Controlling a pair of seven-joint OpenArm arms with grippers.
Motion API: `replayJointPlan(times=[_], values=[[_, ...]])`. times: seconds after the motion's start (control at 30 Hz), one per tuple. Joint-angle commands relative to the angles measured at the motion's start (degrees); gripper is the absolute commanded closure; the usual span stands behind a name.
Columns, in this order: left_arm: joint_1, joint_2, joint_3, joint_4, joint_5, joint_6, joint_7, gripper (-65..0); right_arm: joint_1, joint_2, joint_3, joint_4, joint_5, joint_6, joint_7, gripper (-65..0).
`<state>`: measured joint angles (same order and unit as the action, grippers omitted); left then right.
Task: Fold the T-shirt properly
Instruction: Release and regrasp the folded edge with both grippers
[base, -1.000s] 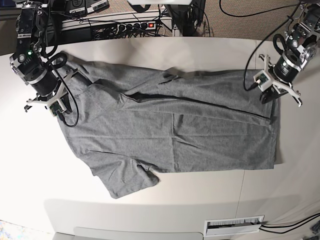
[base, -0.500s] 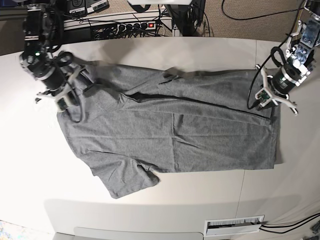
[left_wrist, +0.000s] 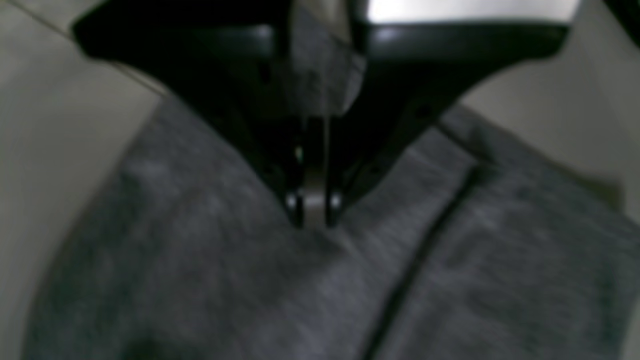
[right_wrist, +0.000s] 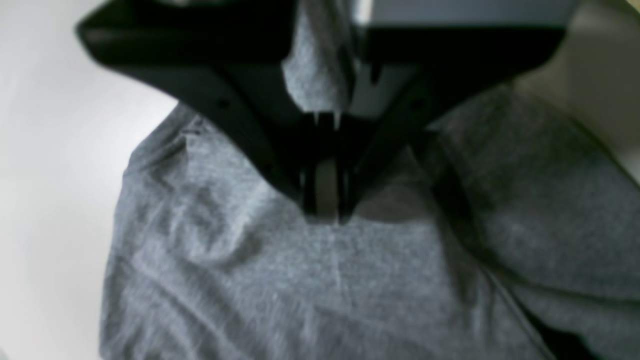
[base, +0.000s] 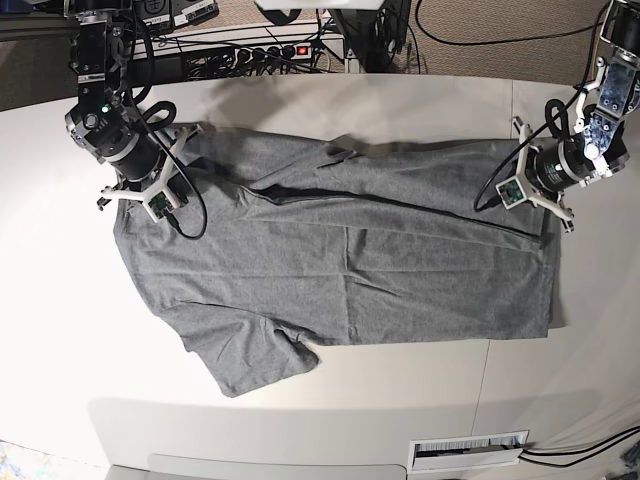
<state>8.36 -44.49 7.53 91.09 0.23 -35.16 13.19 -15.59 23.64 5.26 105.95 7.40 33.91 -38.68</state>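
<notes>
- Both arms have moved since the earlier pictures: the right arm, on the left of the base view, has come down a little above the T-shirt, and the left arm has shifted a little toward the far right edge.
- The T-shirt (base: 340, 260) lies spread on the worktop, grey and plain, with one sleeve pointing to the front edge.
- A long fold line runs across the upper part of the T-shirt, where the back strip of cloth lies over the rest.
- The right gripper (right_wrist: 322, 212) has its fingers (right_wrist: 310, 200) closed, empty, above the T-shirt; in the right wrist view the grey cloth below shows between them.
- The left gripper (left_wrist: 314, 217) also has its fingers (left_wrist: 295, 205) pressed together, empty, above the T-shirt, and grey cloth shows between them higher up.
- In the left wrist view, which is blurred, a dark seam or fold runs down the cloth just right of the gripper.
- Behind the worktop there are a power strip (base: 265, 52) and black cables (base: 215, 62).
</notes>
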Motion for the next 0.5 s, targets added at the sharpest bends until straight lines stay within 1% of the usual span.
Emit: replayJointPlan(times=[0.0,0.07,0.27,0.4,0.47], values=[[-0.74,-1.25,-0.55,-0.22,-0.5,-0.15,-0.79,0.0,0.52,0.81,0.35,0.74,0.46,-0.46,0.39,0.0],[-0.72,-1.22,-0.55,-2.08,-0.5,-0.76,-0.79,0.0,0.5,0.81,0.35,0.74,0.48,-0.46,-1.25,0.0],[0.42,-1.27,-0.55,-7.3,-2.01,-0.81,-0.76,0.0,0.33,0.81,0.28,0.74,1.25,-0.31,-6.32,0.0],[3.3,-1.44,-0.55,-7.58,-1.99,-1.2,-0.76,0.0,0.33,0.79,0.28,0.74,5.46,-0.09,-11.82,0.0],[4.94,-1.6,-0.55,-7.58,-2.01,-2.27,-0.76,0.0,0.33,0.81,0.28,0.74,7.02,0.46,-15.12,0.0]])
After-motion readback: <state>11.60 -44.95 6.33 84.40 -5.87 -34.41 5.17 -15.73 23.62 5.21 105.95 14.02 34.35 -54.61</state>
